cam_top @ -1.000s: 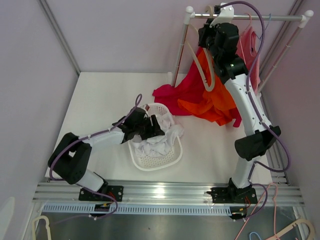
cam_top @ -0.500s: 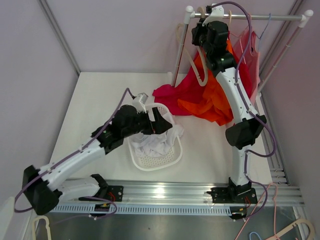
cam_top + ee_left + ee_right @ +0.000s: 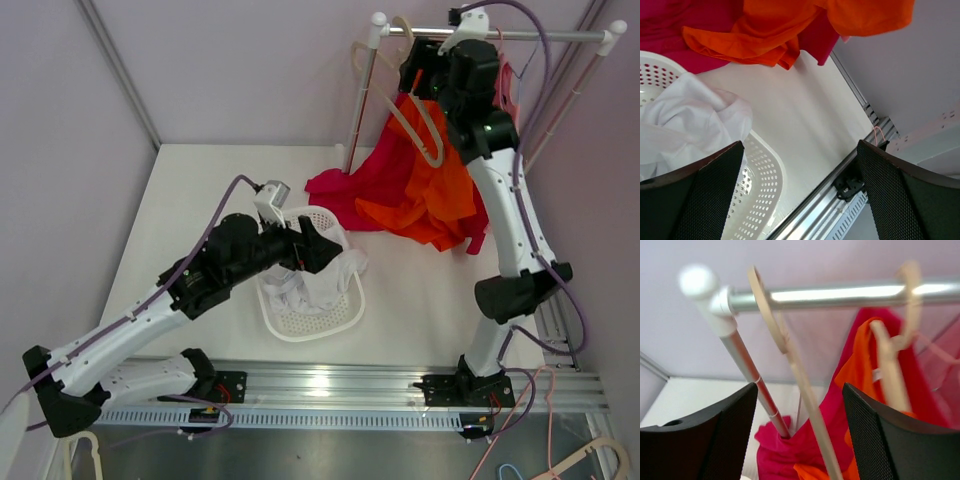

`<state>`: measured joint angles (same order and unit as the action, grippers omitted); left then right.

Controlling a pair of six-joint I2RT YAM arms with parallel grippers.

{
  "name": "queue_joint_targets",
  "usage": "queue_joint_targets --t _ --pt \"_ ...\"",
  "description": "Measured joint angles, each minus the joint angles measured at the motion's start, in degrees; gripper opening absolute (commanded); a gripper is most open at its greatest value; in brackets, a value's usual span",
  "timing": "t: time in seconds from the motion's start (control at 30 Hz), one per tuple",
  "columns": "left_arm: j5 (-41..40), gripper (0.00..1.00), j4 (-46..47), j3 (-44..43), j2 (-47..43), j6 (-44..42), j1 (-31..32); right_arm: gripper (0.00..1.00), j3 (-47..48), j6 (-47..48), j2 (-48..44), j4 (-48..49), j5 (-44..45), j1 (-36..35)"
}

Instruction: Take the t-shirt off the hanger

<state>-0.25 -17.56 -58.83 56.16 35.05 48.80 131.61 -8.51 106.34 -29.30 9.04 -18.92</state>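
Right pincer, fingers spread wide and empty, faces the rail. The orange t-shirt hangs on its hanger just ahead of the right finger. Left pincer, even wider, hovers over the basket.

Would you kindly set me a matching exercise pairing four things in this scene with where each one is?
Things:
1. white cloth
2. orange t-shirt
3. bare hanger
4. right hand

Places:
A. raised beside the rail, fingers apart
B. heaped in the basket
C. hooked on the rail, nothing on it
D. hung from the rail, trailing onto the table

Pairs: 1-B; 2-D; 3-C; 4-A
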Motion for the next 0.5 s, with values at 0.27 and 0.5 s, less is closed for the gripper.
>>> queue_joint_targets --t 0.27,0.5 --pt "-5.11 1.00 1.07 -1.36 2.38 -4.57 7.30 0.71 5.73 -0.33 -7.43 -3.41 2.51 4.94" --pt "-7.23 0.99 1.09 -2.05 4.09 -6.88 8.79 0.68 12.11 -2.47 0.09 -8.81 -1.66 11.56"
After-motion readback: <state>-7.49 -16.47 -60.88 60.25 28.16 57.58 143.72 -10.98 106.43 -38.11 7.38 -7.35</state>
